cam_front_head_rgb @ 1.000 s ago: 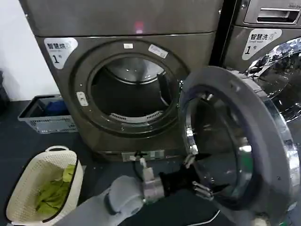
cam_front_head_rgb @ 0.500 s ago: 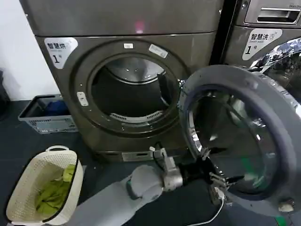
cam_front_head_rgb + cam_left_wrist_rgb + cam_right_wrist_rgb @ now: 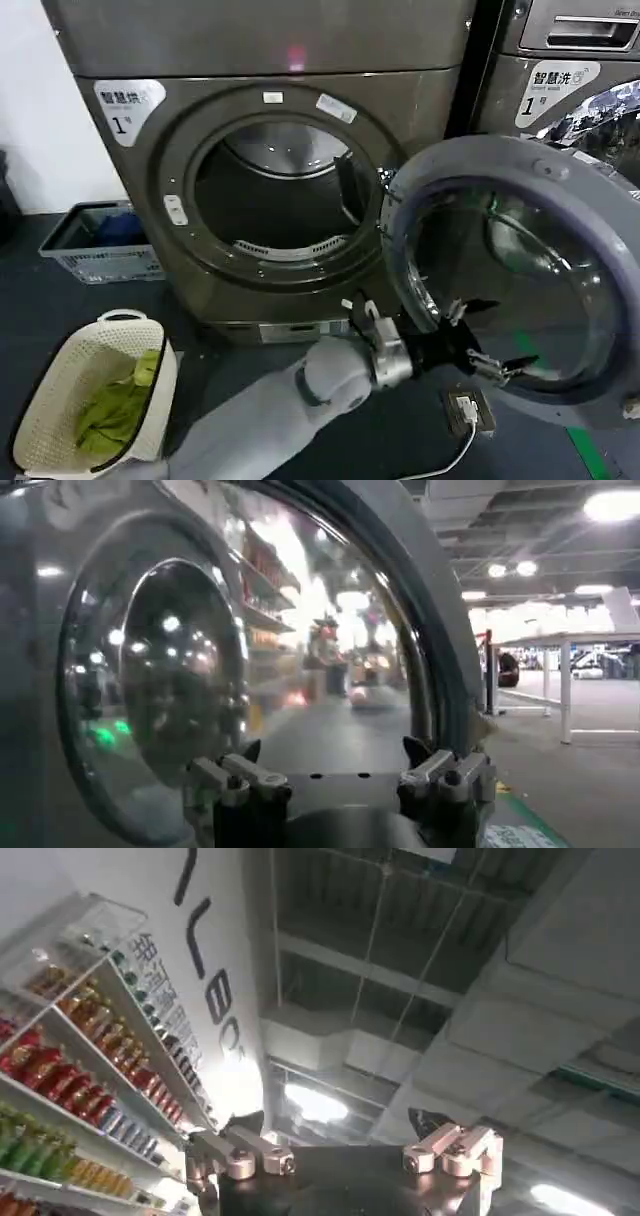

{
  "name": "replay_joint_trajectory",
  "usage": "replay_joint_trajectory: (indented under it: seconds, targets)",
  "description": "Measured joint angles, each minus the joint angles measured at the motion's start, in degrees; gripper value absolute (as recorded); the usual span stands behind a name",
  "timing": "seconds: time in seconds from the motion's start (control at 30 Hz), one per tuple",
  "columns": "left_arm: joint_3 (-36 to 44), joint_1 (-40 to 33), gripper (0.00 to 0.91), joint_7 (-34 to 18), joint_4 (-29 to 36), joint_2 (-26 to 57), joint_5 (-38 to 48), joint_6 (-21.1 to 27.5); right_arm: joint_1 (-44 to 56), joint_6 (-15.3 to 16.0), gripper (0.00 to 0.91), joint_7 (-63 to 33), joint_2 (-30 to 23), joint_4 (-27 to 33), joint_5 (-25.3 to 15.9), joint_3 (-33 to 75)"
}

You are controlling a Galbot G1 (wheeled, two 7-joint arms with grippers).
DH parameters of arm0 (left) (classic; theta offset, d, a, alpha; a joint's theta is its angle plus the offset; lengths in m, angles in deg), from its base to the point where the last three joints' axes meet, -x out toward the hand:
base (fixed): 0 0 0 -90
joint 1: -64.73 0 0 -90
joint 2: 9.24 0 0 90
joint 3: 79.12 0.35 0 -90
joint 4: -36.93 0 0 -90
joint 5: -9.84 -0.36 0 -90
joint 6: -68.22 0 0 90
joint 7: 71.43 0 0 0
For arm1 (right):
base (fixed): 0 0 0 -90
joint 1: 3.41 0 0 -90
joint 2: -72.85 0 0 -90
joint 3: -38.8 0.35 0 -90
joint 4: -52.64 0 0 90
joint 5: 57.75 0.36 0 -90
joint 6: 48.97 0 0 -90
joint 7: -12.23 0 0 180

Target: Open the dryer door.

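**A:** Where does your dryer (image 3: 270, 180) stand?

**B:** It is the big grey machine you face, and its drum mouth is uncovered. A second machine (image 3: 570, 90) stands just beside the dryer, on your right.

**A:** And the door (image 3: 520, 280)?

**B:** It is swung out to the right of the dryer's mouth, hinged at that edge, its glass bowl turned toward you. In your left wrist view the door (image 3: 200, 660) curves close in front of the camera.

**A:** What sits on the floor by the dryer?

**B:** A grey crate (image 3: 100, 240) to the dryer's left, against its lower corner. A cream basket (image 3: 95, 390) with green cloth inside lies nearer you, also left of the dryer.

**A:** Your left hand (image 3: 490, 350)?

**B:** It reaches from below the dryer's mouth to the door's lower inner rim, fingers spread wide, gripping nothing. Whether it touches the rim, I cannot tell.

**A:** Your right hand (image 3: 345, 1148)?

**B:** It points up at a ceiling, fingers spread wide and bare.
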Motion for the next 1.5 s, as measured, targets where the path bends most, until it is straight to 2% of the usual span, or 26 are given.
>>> replay_joint_trajectory:
  seconds: [0.97,1.5]
  targets:
    - [-0.1,-5.0,0.907,-2.4,-9.5,-7.3,0.0,-0.9,1.1,-0.1,0.907,-0.2,0.5,1.5,-0.7,2.0]
    - [-0.4,-5.4,0.907,-3.0,-9.5,-7.0,0.7,-1.1,1.4,-0.3,0.907,-0.1,0.7,1.7,-0.9,2.3]
